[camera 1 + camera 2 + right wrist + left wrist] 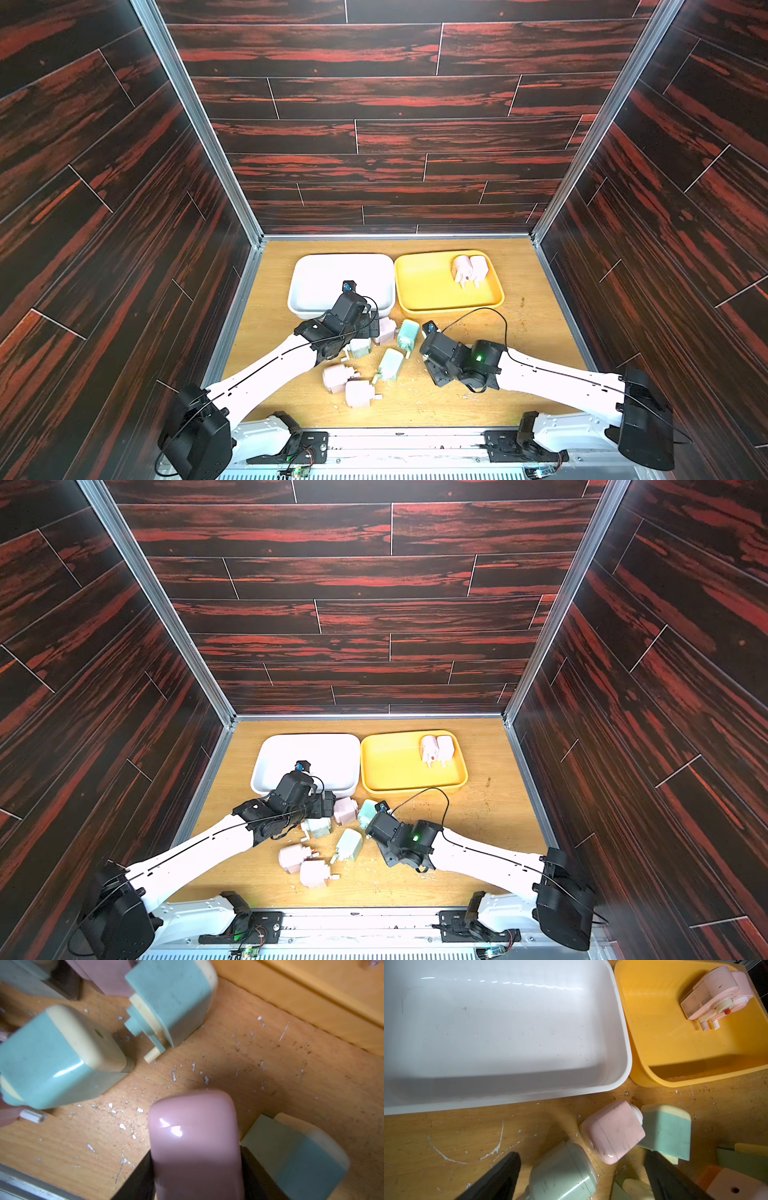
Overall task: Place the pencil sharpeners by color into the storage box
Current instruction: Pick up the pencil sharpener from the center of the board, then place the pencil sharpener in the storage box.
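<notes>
The right hand (197, 1178) is closed on a pink pencil sharpener (195, 1142), its dark fingers (137, 1180) pressed to both sides, low over the wooden table (478, 399) near the yellow tray (419, 299). The left hand (581, 1178) is spread wide and holds nothing, its fingers on either side of a mint sharpener (562, 1174) lying just in front of the white tray (316, 270), which has nothing in it. Two pink sharpeners (468, 269) sit together in the yellow tray, while the other pink and mint ones lie scattered on the table between the arms.
</notes>
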Controlling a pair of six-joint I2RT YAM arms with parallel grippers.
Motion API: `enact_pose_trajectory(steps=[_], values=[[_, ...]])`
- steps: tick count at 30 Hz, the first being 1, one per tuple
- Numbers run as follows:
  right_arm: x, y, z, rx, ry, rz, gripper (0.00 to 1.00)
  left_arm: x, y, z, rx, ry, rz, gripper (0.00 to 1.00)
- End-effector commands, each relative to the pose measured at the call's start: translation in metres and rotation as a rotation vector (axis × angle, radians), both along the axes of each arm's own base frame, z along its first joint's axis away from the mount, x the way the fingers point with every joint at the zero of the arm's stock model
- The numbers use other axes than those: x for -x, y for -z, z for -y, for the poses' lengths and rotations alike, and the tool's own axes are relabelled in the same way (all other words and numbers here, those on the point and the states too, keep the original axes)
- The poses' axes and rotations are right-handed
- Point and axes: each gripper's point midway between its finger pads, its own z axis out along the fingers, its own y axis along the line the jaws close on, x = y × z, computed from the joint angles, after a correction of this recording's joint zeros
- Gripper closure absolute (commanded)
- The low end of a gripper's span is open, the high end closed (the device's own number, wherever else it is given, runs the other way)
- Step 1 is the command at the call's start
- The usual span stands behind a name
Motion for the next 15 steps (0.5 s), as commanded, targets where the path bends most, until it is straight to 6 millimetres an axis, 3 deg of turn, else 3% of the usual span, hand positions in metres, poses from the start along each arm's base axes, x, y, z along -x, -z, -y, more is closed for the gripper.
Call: enact_pose_trajectory(steps=[1,7,15], values=[[-0.019,-0.036,0.010,-0.017,0.044,0.112,1.00,-0.009,-0.009,0.006,0.030,-0.012,0.036,0.00],[-0.060,-0.088,0.005,-0.239,0.110,0.262,1.00,-0.019,-0.011,0.013,0.048,-0.020,0.048,0.00],[-0.127,-0.142,0.022,-0.440,0.240,0.515,1.00,-0.027,-0.024,0.027,0.075,0.028,0.083,0.00]])
